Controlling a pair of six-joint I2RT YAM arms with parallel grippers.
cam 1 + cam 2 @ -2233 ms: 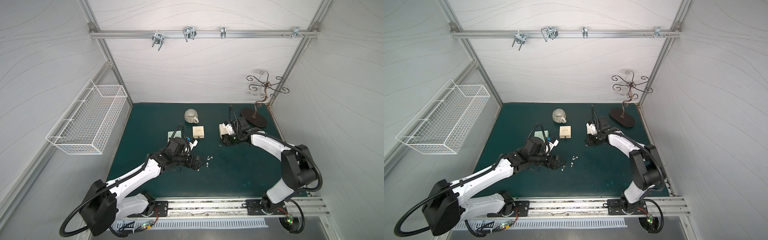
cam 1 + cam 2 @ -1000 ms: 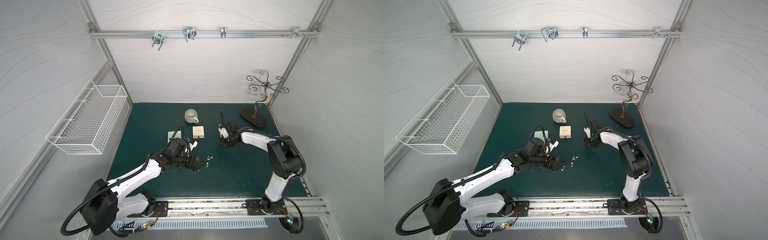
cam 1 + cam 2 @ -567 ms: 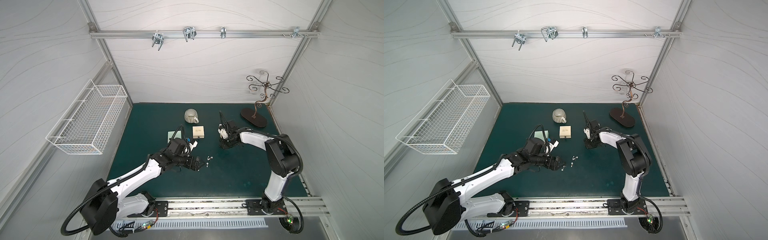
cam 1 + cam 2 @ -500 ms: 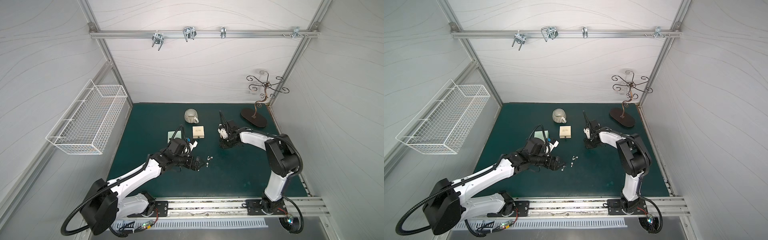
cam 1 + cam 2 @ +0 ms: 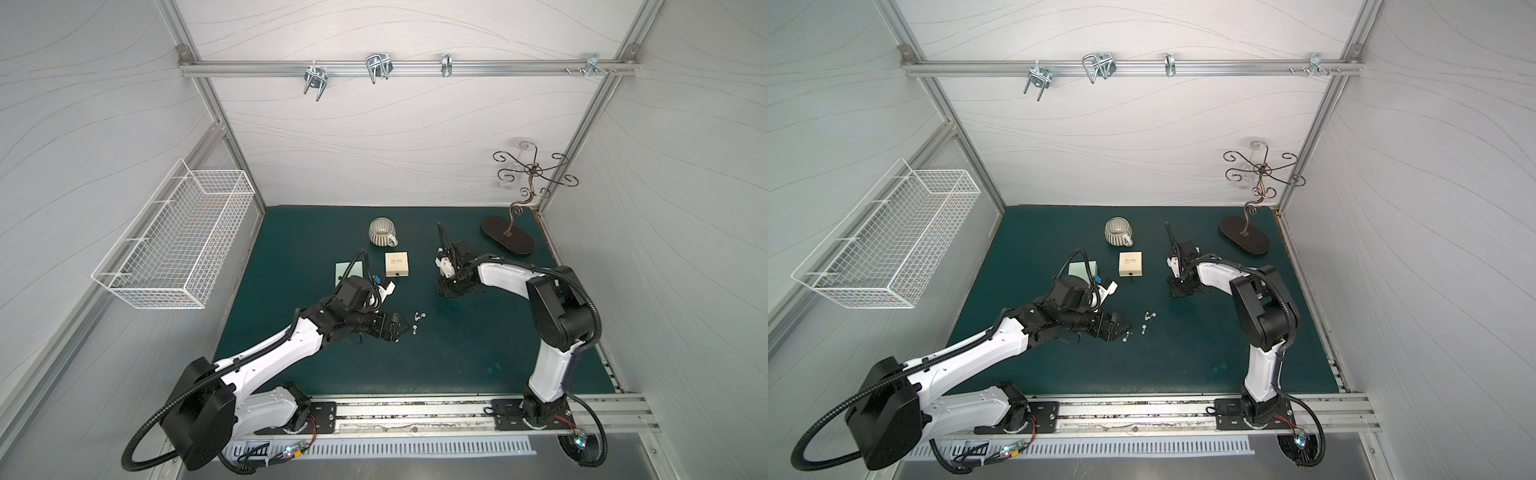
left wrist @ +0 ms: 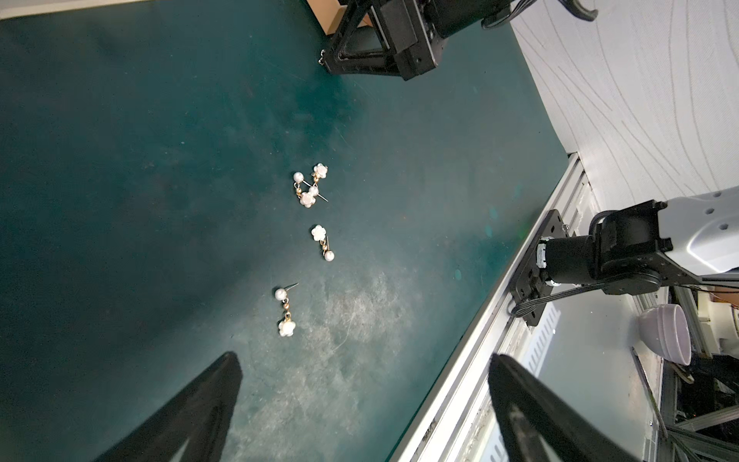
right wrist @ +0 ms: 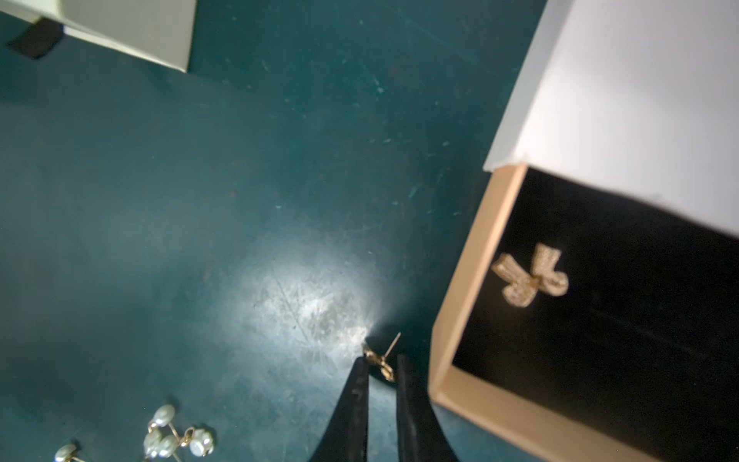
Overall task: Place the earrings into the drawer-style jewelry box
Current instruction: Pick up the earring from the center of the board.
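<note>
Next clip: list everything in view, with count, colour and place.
mat: one, dark green
drawer box: one, tan, black-lined, open
bow earring: one, gold, inside the drawer box
gold earring: one, between the right claw's tips
pearl earrings: four, white and gold, loose on the mat
closed box: one, beige, mid-mat
green box: one, pale, left of the closed box
cup: one, grey, back centre
jewellery stand: one, dark, back right
basket: one, white wire, left wall
left claw: black, open
right claw: black, shut on the gold earring

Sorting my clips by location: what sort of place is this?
Probably a robot test booth: a left arm and right arm mounted on a metal rail, white walls on an aluminium frame, a green mat.
</note>
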